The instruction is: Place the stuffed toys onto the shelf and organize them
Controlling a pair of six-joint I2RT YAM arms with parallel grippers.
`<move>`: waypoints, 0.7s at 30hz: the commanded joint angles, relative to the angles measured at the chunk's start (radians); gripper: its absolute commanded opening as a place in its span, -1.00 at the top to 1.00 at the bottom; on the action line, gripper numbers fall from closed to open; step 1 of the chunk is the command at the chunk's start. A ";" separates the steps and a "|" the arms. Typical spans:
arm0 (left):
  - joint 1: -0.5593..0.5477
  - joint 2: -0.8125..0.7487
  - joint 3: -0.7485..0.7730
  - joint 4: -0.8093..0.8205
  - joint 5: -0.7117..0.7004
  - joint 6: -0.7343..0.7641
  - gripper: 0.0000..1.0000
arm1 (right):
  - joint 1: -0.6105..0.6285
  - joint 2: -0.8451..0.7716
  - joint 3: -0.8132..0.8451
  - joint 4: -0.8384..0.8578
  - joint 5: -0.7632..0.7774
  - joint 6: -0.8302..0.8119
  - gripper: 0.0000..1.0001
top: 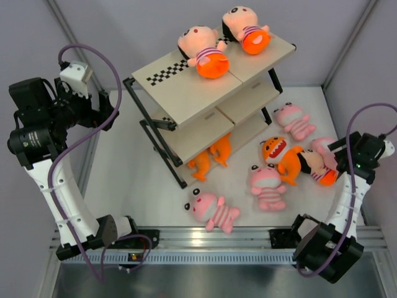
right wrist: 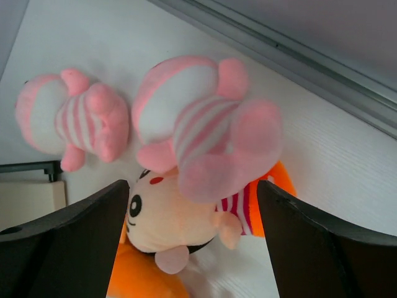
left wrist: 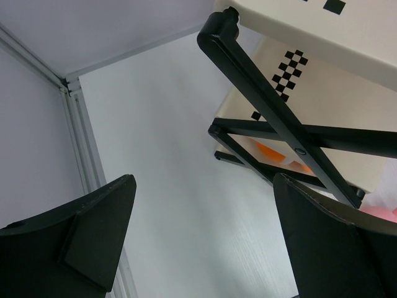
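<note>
1. Matte black wedge-shaped fingers (right wrist: 74, 248) fill both lower corners of the right wrist view. The right gripper (right wrist: 192, 186) is spread wide and pinches nothing.
2. Between those fingers, a fuzzy pink striped animal (right wrist: 198, 143) lies piled on a peach-faced doll (right wrist: 167, 223). The doll has a round soft head and a red-striped shirt, with orange showing at its three o'clock side.
3. At ten o'clock in that view lies a second pink animal (right wrist: 68, 118), plump and white-bellied, on the finely grained white table (right wrist: 322, 161).
4. Over to the left gripper (left wrist: 205, 180): it is also wide apart, with nothing between its flat dark pads. It hangs over bare table, and the black metal frame (left wrist: 273, 112) slants past at one o'clock.
5. From above, the shelf (top: 186, 93) stands at twelve o'clock on the table. It has three smooth beige boards and checkerboard strips on the top one.
6. Up on that top board lie one doll (top: 201, 49) and its twin (top: 245, 28) side by side. Both are on their backs, with their rounded orange bottoms toward the near edge.
7. Two orange plushes lie on the lowest board, partly hidden.
8. Loose on the table from three to five o'clock are an orange toothy creature (top: 279, 155) and two more pink ones (top: 268, 185) (top: 214, 210), all soft and stubby-limbed.
</note>
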 commanded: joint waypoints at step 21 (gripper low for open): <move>-0.005 -0.023 -0.020 0.041 0.005 0.044 -0.96 | -0.105 -0.191 -0.411 0.246 0.066 0.207 -0.31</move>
